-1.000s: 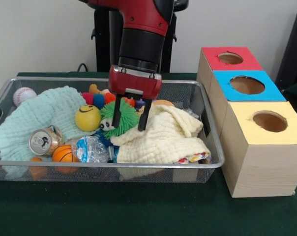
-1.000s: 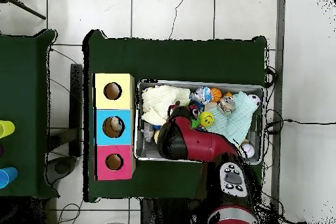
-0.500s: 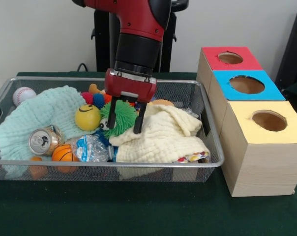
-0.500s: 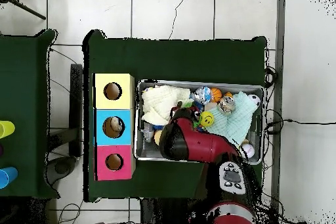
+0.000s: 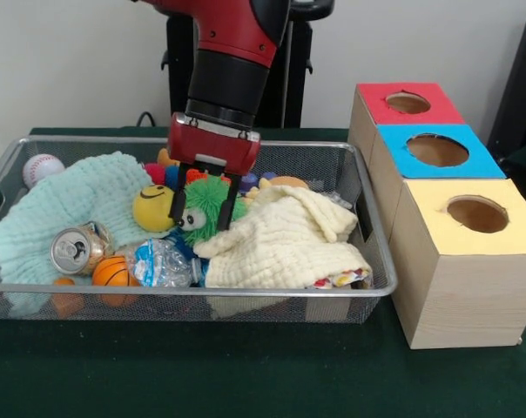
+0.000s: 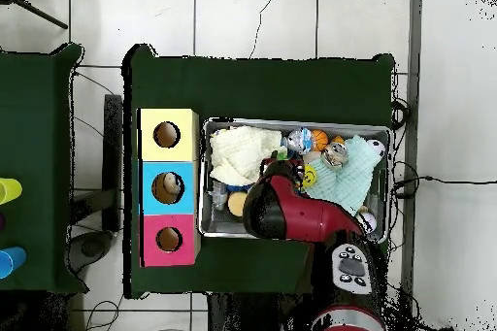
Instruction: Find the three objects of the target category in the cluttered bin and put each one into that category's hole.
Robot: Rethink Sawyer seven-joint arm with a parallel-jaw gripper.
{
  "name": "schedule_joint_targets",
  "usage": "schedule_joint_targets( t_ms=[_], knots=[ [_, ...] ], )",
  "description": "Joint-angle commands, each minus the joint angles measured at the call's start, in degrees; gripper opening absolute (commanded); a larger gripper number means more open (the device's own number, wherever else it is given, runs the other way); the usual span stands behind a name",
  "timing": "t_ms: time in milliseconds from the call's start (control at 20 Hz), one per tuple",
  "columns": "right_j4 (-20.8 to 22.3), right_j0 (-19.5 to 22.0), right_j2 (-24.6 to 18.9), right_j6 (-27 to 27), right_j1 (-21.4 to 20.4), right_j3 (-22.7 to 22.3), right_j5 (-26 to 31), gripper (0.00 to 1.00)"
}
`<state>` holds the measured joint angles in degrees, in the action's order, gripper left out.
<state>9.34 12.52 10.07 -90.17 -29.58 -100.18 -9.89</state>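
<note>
The silver wire-mesh bin (image 5: 193, 292) sits on the green table and also shows in the overhead view (image 6: 291, 121). One crushed clear bottle with a blue label (image 5: 163, 261) lies at the bin's front, between the small basketball (image 5: 113, 272) and the yellow cloth (image 5: 285, 239). It also shows in the overhead view (image 6: 296, 139). No other bottle shows. My gripper (image 5: 200, 216) is open and points down, its fingers on either side of the green spiky ball (image 5: 209, 205). It is behind and to the right of the bottle. In the overhead view my arm (image 6: 286, 213) hides the gripper.
Three wooden boxes with holes stand right of the bin: red (image 5: 408, 103), blue (image 5: 437, 150) and yellow (image 5: 476, 213). The bin also holds a silver can (image 5: 74, 251), a yellow smiley ball (image 5: 154, 209), a mint cloth (image 5: 71, 205), a baseball (image 5: 41, 167) and small toys.
My gripper has moved left in the front view, from the yellow cloth's edge to the green spiky ball. It stays open. The bottle has not moved.
</note>
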Motion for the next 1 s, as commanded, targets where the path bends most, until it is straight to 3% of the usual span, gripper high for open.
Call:
schedule_joint_targets(
  t_ms=[50,650,1000],
  knots=[
    [3.02,3.34,-3.55,-5.96,-0.03,1.59,3.02,1.0],
    [5.08,6.14,-6.3,-7.69,6.36,4.86,-4.92,1.0],
    [4.84,6.6,-7.21,-9.67,9.6,4.62,-9.64,1.0]
  ],
)
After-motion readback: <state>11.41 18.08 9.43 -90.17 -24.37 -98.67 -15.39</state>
